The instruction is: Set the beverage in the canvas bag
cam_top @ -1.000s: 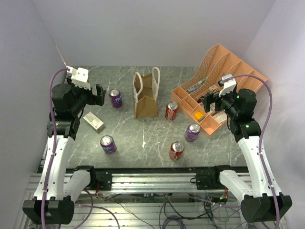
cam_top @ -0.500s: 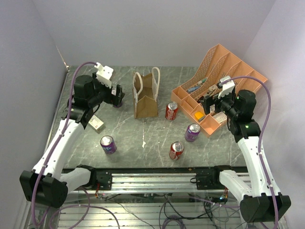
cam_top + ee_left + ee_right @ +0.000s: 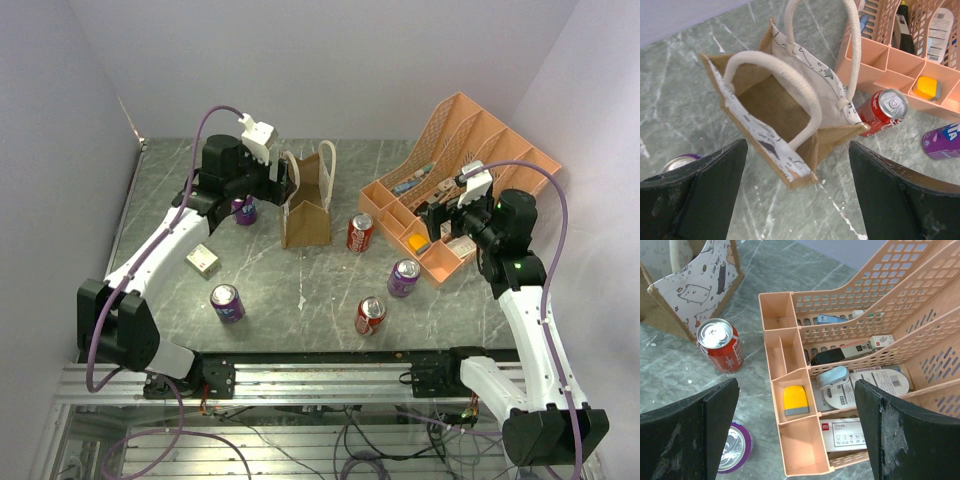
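Plainly the nearest beverage is the purple can [image 3: 243, 210], standing upright on the table [image 3: 300, 290] just left of the canvas bag [image 3: 305, 215] and apart from it. In the left wrist view only its silver top shows, beside one finger, so whether it is full is hard to say. As a judgement, it is a smooth, stiff cylinder that could slip or dent. A grip across the middle of the body, fingers square to the wall, looks safest. The bag stands with its mouth open, but it is soft jute with cream handles arching over the opening, so it may shift or snag. The left end effector [image 3: 797, 150] hovers over the bag, spread wide and empty. The right end effector [image 3: 796, 387], likewise parted and empty, hangs above the orange organizer [image 3: 470, 130], with a red can [image 3: 359, 232] beside the bag.
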You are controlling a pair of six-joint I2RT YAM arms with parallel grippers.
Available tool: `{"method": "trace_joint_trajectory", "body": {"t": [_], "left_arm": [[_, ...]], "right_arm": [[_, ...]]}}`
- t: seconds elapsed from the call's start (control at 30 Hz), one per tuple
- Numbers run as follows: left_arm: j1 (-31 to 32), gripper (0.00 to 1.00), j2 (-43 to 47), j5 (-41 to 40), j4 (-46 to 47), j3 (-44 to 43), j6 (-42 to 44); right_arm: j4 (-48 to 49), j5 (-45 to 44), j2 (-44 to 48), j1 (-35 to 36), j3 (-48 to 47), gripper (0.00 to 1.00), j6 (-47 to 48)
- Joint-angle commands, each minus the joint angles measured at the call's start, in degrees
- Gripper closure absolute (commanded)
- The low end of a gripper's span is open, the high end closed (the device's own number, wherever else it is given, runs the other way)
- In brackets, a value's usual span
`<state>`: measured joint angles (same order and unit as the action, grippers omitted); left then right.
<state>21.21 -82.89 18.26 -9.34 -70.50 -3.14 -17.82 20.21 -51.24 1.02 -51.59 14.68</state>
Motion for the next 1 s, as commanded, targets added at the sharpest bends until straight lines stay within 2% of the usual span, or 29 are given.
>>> {"method": "trace_joint_trajectory", "body": {"t": [0.0,0.13,0.23,0.4,0.53,0.73,0.97], "left_arm": [[2.55,0.12,-4.64,0.63,6.53,-4.5,-5.48],[3.56,0.19,-9.28,-1.1,8.73,-6.96,-8.69],[3.74,0.32,-12.75,-0.45,8.28,-10.07,-10.14],[3.79,0.71,-13.68,3.45,6.24,-12.14,-11.33],[4.13,0.92,-12.17,6.43,1.2,-12.98,-10.07],[5.21,0.93,-10.35,12.33,-8.05,-12.11,-9.61],[5.76,0.93,-5.38,18.36,-6.97,-5.86,-16.63]], "right_arm": [[1.05,0.77,0.37,-0.64,0.56,0.0,0.55],[1.0,1.43,0.53,-0.79,0.79,0.0,0.83],[1.15,0.76,0.31,-0.84,0.95,0.0,0.71],[1.04,2.11,-0.08,-0.85,1.17,0.0,0.79],[0.98,2.19,-0.69,-0.84,1.13,0.0,1.22],[0.86,4.23,-1.15,-0.84,1.65,0.0,2.21],[0.01,11.03,-2.04,-0.84,2.21,0.0,4.27]]}}
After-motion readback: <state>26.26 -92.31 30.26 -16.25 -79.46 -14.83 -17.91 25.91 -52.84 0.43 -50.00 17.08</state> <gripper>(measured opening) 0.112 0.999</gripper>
